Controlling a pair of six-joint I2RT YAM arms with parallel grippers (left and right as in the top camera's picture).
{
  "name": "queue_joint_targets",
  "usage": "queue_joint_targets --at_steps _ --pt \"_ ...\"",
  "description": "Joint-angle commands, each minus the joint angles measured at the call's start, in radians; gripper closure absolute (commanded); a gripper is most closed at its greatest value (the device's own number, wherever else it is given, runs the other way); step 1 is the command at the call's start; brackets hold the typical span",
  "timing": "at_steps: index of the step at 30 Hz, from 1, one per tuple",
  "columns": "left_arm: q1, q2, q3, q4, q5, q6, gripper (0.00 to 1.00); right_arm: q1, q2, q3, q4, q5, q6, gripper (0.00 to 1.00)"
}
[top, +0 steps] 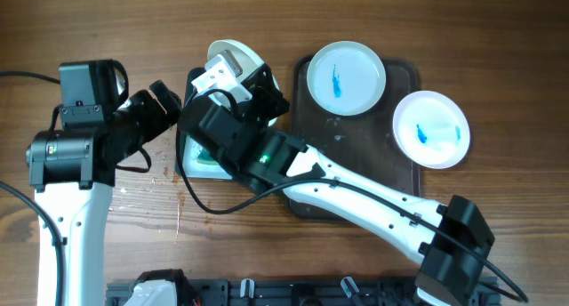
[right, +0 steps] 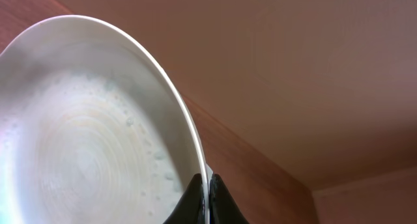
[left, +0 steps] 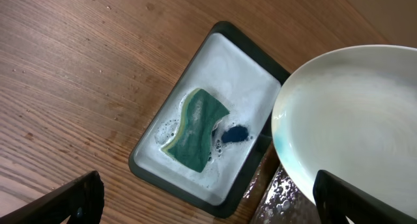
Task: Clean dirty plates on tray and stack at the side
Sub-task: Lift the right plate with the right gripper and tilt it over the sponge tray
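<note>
While the grained wooden counter [top: 133, 21] carries everything, the dark brown tray [top: 356, 155] lies right of centre, low-rimmed, round-cornered and beaded with droplets. Two plates rest there, one [top: 347, 77] in the tray's upper-left corner in the overhead view, the other [top: 431, 128] overhanging its right rim, each with a blue smear [top: 336, 79] at the centre. The third plate [right: 85, 139] is in the air, tilted over the sponge tray [left: 234, 74], its bowl wet, faintly ringed and marked with a pale blue patch near its edge. All three look like stiff, glossy, shallow white ware: probably light, rigid, breakable if dropped, and slippery while soapy, so the raised rim seems the only sensible place to pinch, with a firm hold. The right fingers [right: 194, 198] do just that, clamped together on the lifted plate's edge. The left fingers [left: 71, 201] stand wide apart, holding nothing, above the sponge tray. Inside that pale, dark-rimmed tray lie foam and a soft, wavy teal sponge [left: 195, 129], with a small blue blob [left: 234, 134] just beside it.
</note>
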Motion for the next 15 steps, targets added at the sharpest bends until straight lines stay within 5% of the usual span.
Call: queue_joint_targets --at_steps 1,15 --pt "0.007 -0.009 0.016 0.000 0.005 0.001 0.00 0.006 -0.022 0.028 0.006 0.034 -0.003 0.96" --pt "0.007 -0.009 0.016 0.000 0.005 0.001 0.00 0.010 -0.022 0.028 0.009 0.034 0.006 0.96"
